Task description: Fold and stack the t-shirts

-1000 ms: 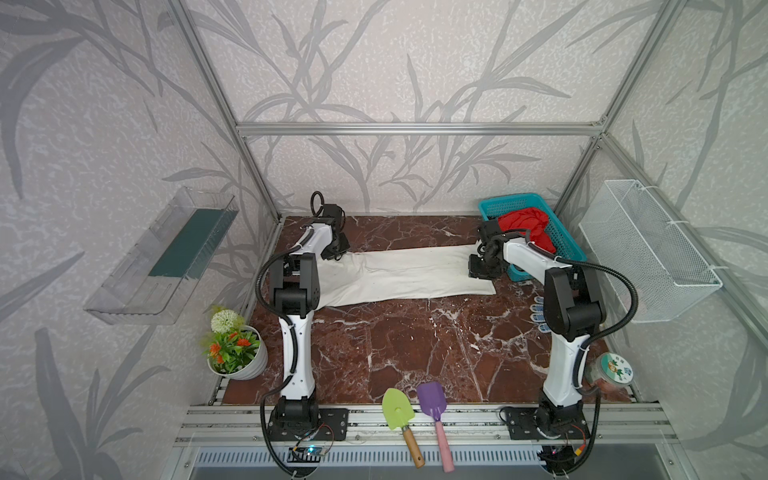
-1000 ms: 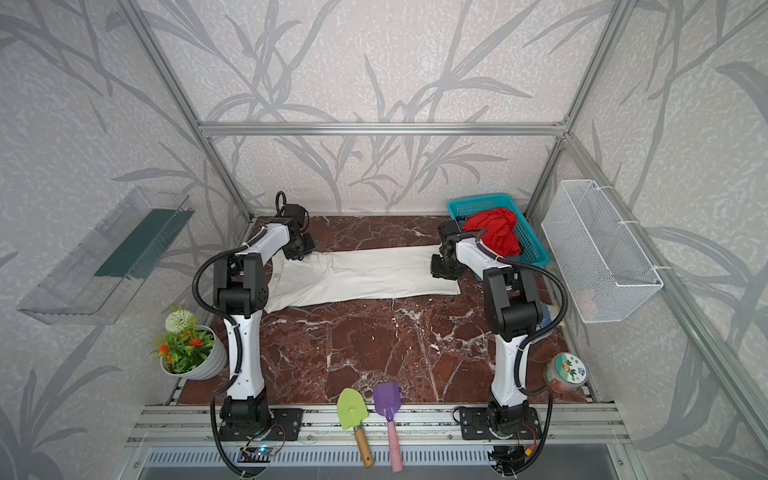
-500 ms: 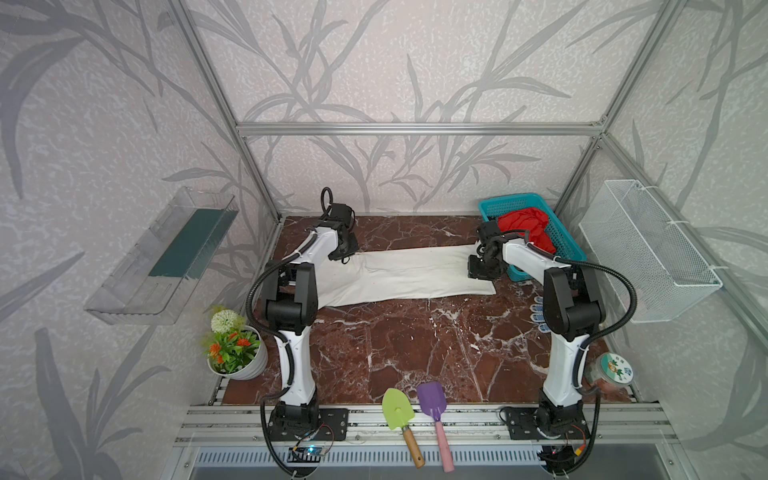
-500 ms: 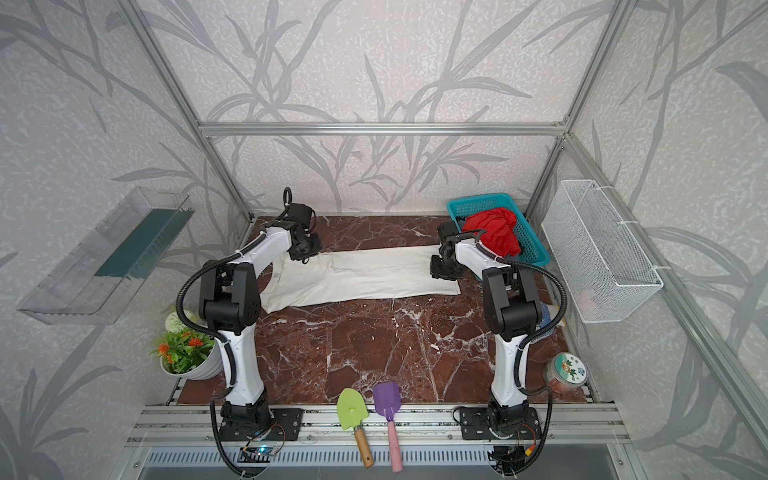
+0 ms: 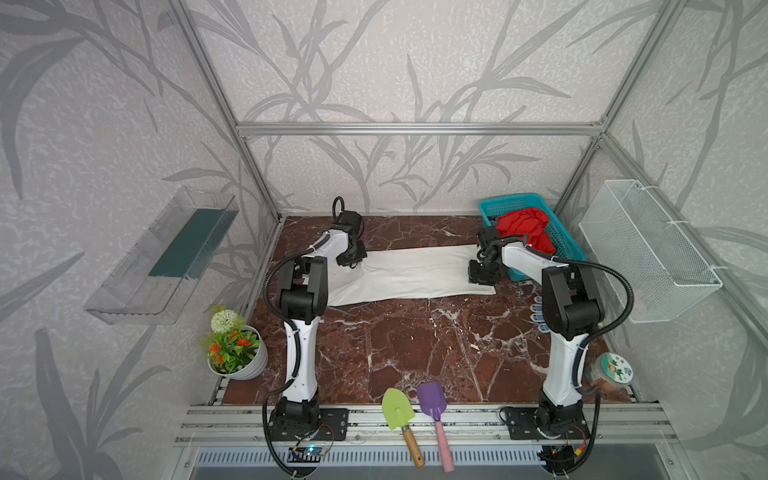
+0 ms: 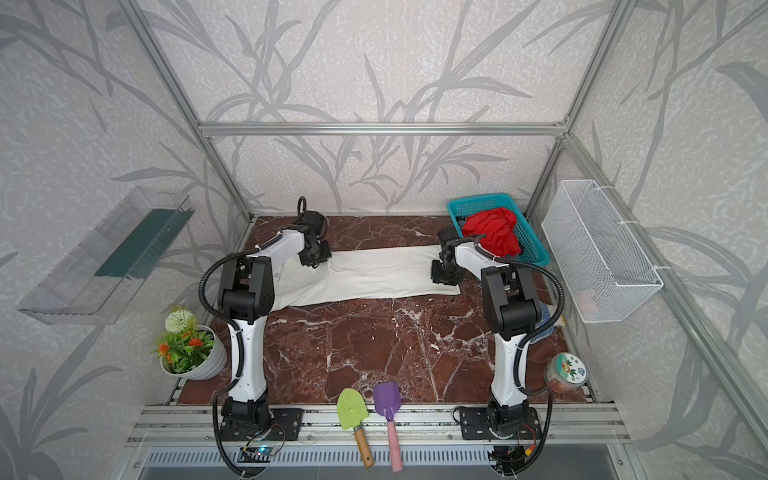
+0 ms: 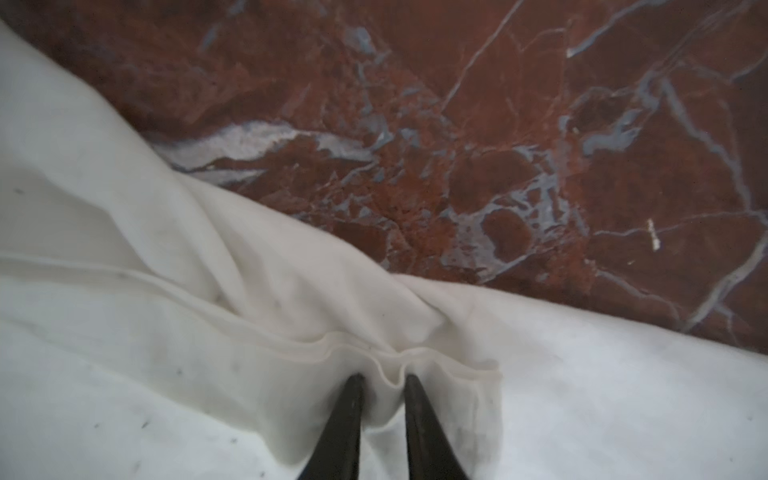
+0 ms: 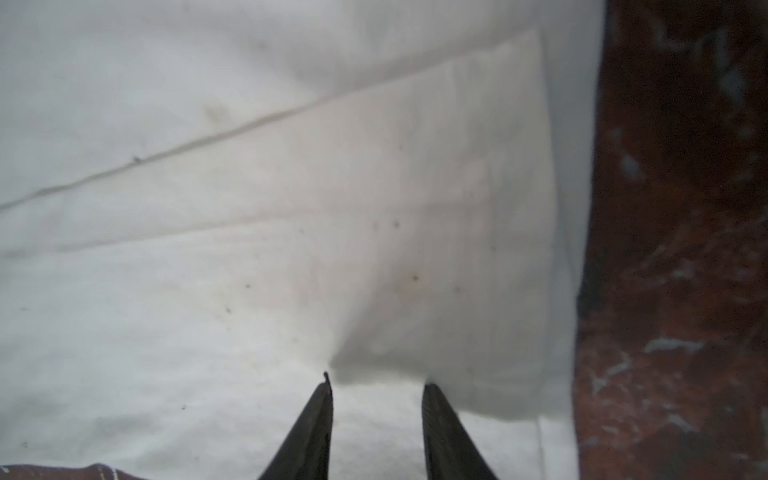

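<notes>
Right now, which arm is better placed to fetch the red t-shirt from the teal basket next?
Right. Its end effector sits at the cream-white t-shirt's end beside the teal basket holding the red t-shirt; the left end effector is at the opposite end, across the table, pinching that shirt's edge.

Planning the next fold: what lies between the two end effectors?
Only the white shirt, a long flat band running from the left end effector to the right end effector, as both top views show.

No legible text or labels anywhere
</notes>
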Motion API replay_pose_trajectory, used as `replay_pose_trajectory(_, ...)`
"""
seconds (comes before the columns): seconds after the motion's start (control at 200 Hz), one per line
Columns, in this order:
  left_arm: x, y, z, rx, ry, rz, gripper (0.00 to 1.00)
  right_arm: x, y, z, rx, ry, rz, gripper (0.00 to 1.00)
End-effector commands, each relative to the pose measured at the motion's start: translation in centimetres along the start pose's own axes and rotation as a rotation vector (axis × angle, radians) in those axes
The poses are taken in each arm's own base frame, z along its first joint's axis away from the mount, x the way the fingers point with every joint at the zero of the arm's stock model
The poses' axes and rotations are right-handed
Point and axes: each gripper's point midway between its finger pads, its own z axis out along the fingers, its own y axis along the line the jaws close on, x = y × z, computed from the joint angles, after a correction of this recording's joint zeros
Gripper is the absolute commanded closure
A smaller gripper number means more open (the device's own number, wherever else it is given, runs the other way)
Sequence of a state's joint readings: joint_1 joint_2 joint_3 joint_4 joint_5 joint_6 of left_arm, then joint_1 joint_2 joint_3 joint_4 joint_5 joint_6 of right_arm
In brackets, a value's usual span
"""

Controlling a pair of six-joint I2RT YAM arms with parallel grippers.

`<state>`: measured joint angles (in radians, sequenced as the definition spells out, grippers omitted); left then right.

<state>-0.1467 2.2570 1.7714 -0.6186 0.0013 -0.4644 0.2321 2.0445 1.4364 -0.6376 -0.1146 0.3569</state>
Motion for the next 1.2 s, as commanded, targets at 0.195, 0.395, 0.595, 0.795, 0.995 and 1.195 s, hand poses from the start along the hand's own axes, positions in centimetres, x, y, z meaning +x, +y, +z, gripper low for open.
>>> replay_pose_trajectory(0.195,-2.0,-2.1,-5.6,0.161,-0.152,0.068,0.73,2.4,-2.1,0.6,0.044,0.060,0.064,0.63)
replay_pose_trajectory(0.395,0.8,3.0,-7.1,-0.049,-0.068,-0.024,0.70,3.4,-2.5,1.2,0.048,0.089,0.074,0.62)
replay_pose_trajectory(0.595,4.3,5.4,-3.5,-0.102,0.077,-0.063,0.70,5.0,-2.7,1.6,0.036,0.126,0.065,0.62)
replay_pose_trajectory(0.795,5.3,6.5,-1.7,-0.143,0.109,-0.083,0.70,7.6,-2.6,1.5,0.017,0.174,0.065,0.62)
replay_pose_trajectory(0.995,4.5,6.1,0.6,-0.146,0.135,-0.105,0.71,11.2,-0.8,0.8,-0.001,0.234,0.023,0.62)
replay_pose_trajectory(1.195,0.6,3.0,2.9,-0.066,0.111,-0.106,0.71,16.7,4.4,1.7,-0.082,0.325,-0.099,0.62)
